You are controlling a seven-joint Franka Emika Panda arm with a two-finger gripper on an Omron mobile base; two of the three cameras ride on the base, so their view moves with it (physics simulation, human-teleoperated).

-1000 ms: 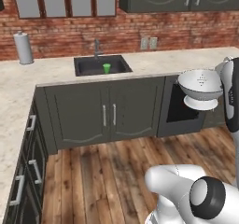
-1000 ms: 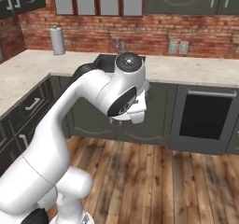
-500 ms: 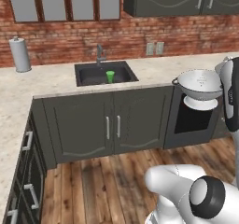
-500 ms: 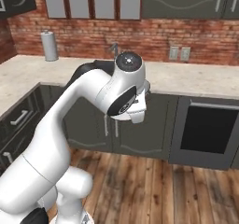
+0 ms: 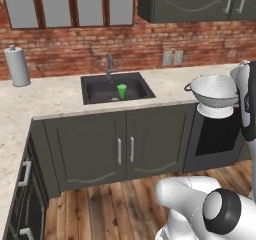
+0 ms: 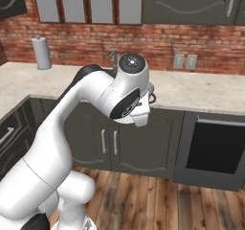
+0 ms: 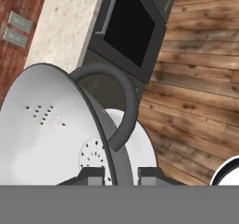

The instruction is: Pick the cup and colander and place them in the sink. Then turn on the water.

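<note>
White-grey colander (image 5: 214,91) is up in the air at the right edge of the left base view, off the front of the counter (image 5: 55,96) and above the oven (image 5: 216,136). The gripper (image 7: 120,174) is clamped on its rim, one fingertip on each side of the wall, right below the dark side handle (image 7: 122,99) in the hand view. Little green cup (image 5: 122,91) is standing upright inside the dark sink (image 5: 95,89), near the faucet (image 5: 109,64). Paper towel roll (image 5: 17,66) sits on the counter well off to the left of the sink.
</note>
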